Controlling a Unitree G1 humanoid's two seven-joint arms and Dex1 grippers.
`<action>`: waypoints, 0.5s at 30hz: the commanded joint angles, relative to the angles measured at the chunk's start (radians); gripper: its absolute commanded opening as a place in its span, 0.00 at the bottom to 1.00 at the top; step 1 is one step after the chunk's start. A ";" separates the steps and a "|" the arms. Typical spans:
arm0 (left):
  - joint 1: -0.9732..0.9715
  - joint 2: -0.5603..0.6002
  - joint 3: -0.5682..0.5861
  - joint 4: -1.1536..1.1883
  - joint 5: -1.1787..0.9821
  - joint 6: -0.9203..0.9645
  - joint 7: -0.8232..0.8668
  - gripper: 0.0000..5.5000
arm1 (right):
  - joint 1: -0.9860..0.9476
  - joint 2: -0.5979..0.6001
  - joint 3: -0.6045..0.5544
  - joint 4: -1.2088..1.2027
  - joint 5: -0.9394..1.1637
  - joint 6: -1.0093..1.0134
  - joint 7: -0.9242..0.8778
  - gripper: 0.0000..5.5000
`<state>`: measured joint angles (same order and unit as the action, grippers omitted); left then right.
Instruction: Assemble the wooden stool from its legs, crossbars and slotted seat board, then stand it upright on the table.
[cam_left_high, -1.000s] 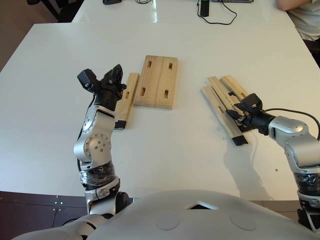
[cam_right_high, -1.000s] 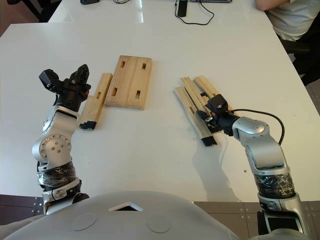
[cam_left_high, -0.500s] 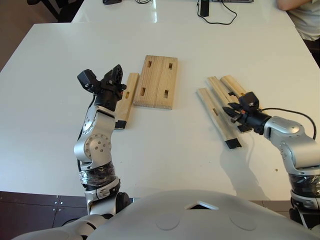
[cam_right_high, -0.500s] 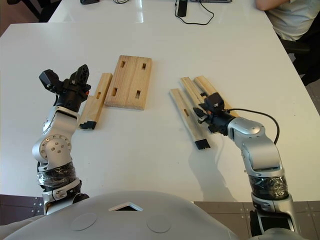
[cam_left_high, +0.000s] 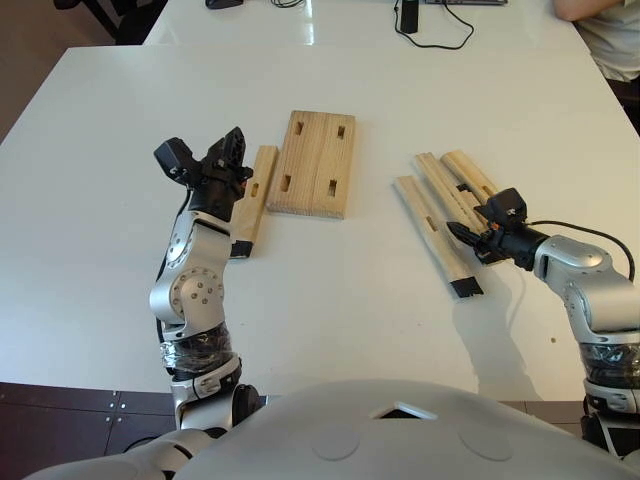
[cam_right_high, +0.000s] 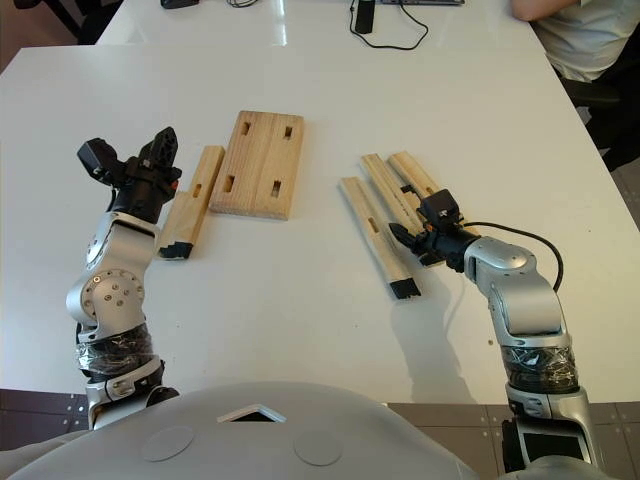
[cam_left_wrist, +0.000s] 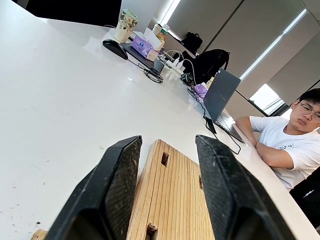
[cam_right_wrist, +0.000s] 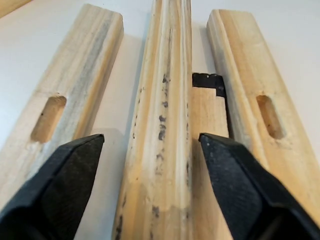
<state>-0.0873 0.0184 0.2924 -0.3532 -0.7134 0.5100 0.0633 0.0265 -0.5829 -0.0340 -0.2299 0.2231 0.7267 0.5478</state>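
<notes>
The slotted seat board (cam_left_high: 312, 165) lies flat at the table's middle. One leg (cam_left_high: 251, 200) lies along its left side. My left gripper (cam_left_high: 228, 155) hangs open above that leg's far end, empty; in the left wrist view its fingers (cam_left_wrist: 112, 190) frame the seat board (cam_left_wrist: 170, 200). On the right lie a separate leg (cam_left_high: 435, 235), a crossbar (cam_left_high: 447, 192) and another leg (cam_left_high: 470, 175). My right gripper (cam_left_high: 468, 236) stands open low over the crossbar's near end, holding nothing. The right wrist view has the crossbar (cam_right_wrist: 162, 125) between its fingers (cam_right_wrist: 65, 185), with a slotted leg (cam_right_wrist: 60, 100) on each side.
A black device (cam_left_high: 406, 15) with a cable and a mouse (cam_left_high: 224, 3) lie on the far table. A person's arm (cam_left_high: 590, 8) rests at the far right corner. White table (cam_left_high: 350, 300) lies open in front of the parts.
My right gripper pushed the nearest leg leftward away from the other two pieces, then drew back a little to the right. The left arm has stayed still.
</notes>
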 joint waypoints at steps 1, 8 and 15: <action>0.002 0.003 -0.002 0.007 0.004 0.004 0.000 0.36 | 0.016 -0.002 0.002 -0.003 -0.007 -0.010 -0.004 0.76; 0.010 0.006 0.000 0.002 0.005 0.005 0.003 0.36 | 0.038 0.004 0.005 -0.043 -0.003 -0.026 -0.003 0.76; 0.012 0.011 0.006 0.000 0.006 0.004 0.006 0.36 | 0.035 0.018 0.014 -0.037 -0.011 -0.024 -0.015 0.63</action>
<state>-0.0818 0.0243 0.2953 -0.3528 -0.7134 0.5101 0.0640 0.0641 -0.5647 -0.0275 -0.2648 0.2168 0.7065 0.5365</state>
